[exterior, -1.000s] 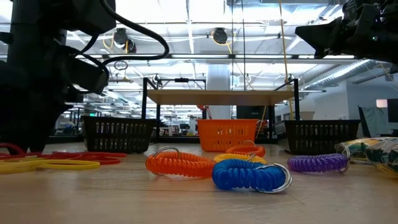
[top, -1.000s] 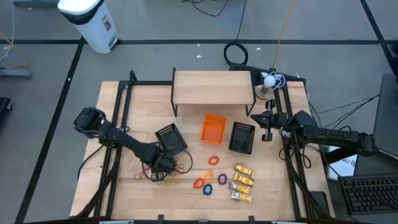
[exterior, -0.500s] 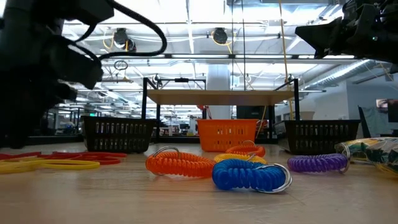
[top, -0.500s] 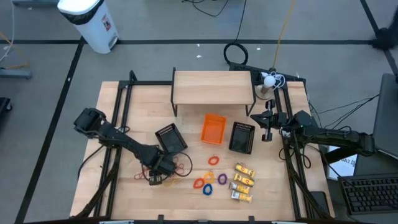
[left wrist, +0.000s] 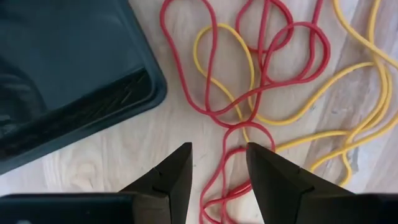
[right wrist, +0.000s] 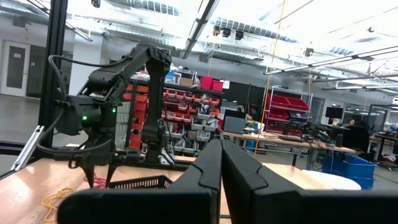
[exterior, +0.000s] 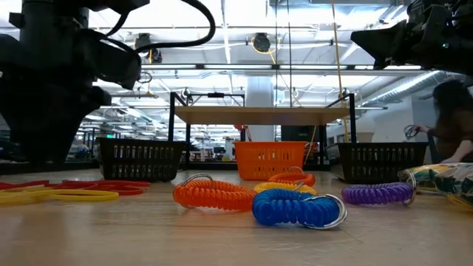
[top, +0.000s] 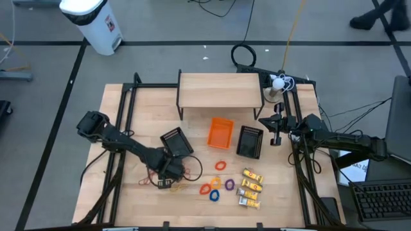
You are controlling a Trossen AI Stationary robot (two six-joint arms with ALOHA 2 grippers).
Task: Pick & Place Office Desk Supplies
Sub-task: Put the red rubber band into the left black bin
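Note:
Red and yellow rubber bands (top: 182,174) lie tangled on the table near the left black mesh bin (top: 176,142). In the left wrist view my left gripper (left wrist: 217,152) is open and pointing down over them. A red band loop (left wrist: 233,134) lies between its fingertips, with the bin's corner (left wrist: 140,84) beside them. Coiled rings in orange, blue and purple (top: 216,187) and yellow-and-white packets (top: 250,188) lie right of the bands. The low view shows the orange (exterior: 214,196), blue (exterior: 295,208) and purple (exterior: 377,193) coils. My right gripper (top: 277,138) is shut and waits raised by the right edge.
An orange plastic bin (top: 220,133) and a second black mesh bin (top: 250,141) stand mid-table, in front of a raised wooden shelf (top: 220,90). Bare tabletop lies near the front left corner (top: 122,192). A person shows far off in the room (exterior: 451,122).
My left gripper has risen a little, staying over the rubber bands. In the low view its fingers have moved up slightly, staying near the picture's left edge.

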